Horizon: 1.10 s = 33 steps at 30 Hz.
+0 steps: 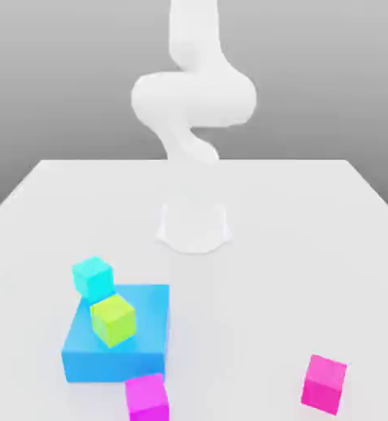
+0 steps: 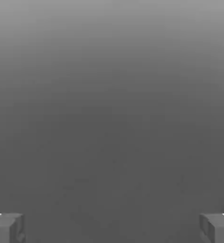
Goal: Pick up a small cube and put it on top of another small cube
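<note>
The small hot-pink cube rests on the white table near the front edge, at the exterior view's right. A purplish magenta small cube sits at the front, left of centre. A lime small cube lies on a larger blue block, and a cyan small cube is at that block's far left corner. My white arm rises from its base at the table's middle, far from the cubes. In the hand view my gripper is open, its grey fingertips wide apart with nothing between them.
The blue block with its cubes takes up the front left of the table. The hand camera faces a plain grey backdrop. The table's front edge runs close to both pink cubes.
</note>
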### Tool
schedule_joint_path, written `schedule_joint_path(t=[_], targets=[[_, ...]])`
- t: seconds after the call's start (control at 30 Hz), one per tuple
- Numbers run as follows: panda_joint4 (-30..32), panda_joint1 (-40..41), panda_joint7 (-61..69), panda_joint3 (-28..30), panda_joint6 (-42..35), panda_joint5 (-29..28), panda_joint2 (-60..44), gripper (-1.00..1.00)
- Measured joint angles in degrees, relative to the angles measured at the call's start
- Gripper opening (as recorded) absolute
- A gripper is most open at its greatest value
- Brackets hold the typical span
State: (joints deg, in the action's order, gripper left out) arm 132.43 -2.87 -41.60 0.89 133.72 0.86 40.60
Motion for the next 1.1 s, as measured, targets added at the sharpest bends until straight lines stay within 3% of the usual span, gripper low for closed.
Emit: schedule_joint_path(t=[0.57,1.03,1.07,1.1], targets=[[4.4,-14.3,28.5,0.1,13.2,5.4,-35.7,0.00],[5.4,-19.5,37.8,-1.4,27.9,-1.6,-64.4,0.00],[5.1,-19.5,37.8,-1.4,29.0,-1.6,-65.7,-1.00],[5.1,-19.5,37.8,-1.4,29.0,-1.6,-65.7,-1.00]])
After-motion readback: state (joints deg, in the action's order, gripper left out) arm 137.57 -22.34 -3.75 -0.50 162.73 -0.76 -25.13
